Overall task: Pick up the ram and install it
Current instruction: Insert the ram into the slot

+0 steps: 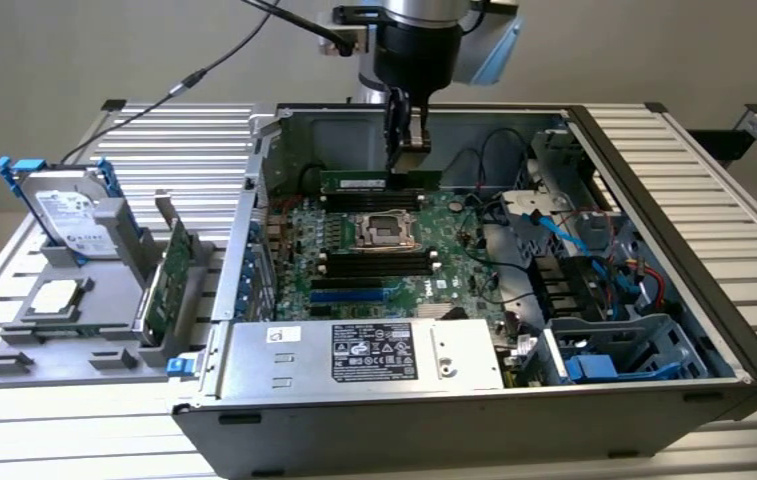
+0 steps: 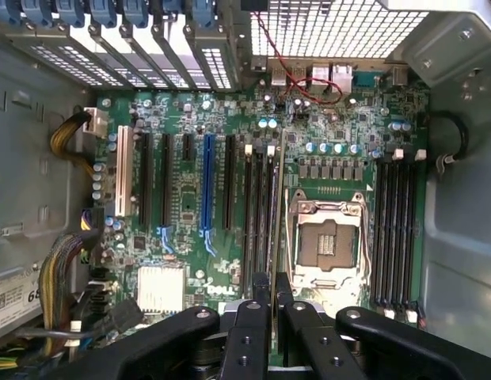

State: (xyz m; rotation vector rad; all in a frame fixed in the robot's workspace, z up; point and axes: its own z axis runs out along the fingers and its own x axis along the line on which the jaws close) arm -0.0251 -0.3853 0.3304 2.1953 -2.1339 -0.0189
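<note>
Jaws: the gripper (image 1: 409, 150) has its jaws clamped on the ram (image 1: 358, 182), pinching its upper long edge.
Ram: hangs edge-down beneath the jaws inside the computer case (image 1: 698, 250), well above the motherboard (image 1: 351, 270).
Below the jaws: black memory slots (image 2: 257, 214), with the CPU socket (image 2: 325, 241) just beside them.
Seating: the lower edge is not touching a slot.
Handling: likely light, stiff and thin. Twisting could crack it, so the bare board edge is the safest hold, away from the chips and contacts.

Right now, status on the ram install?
End effector shut on ram. Ram over black slots beside CPU socket. Nothing seen between ram and slots.
</note>
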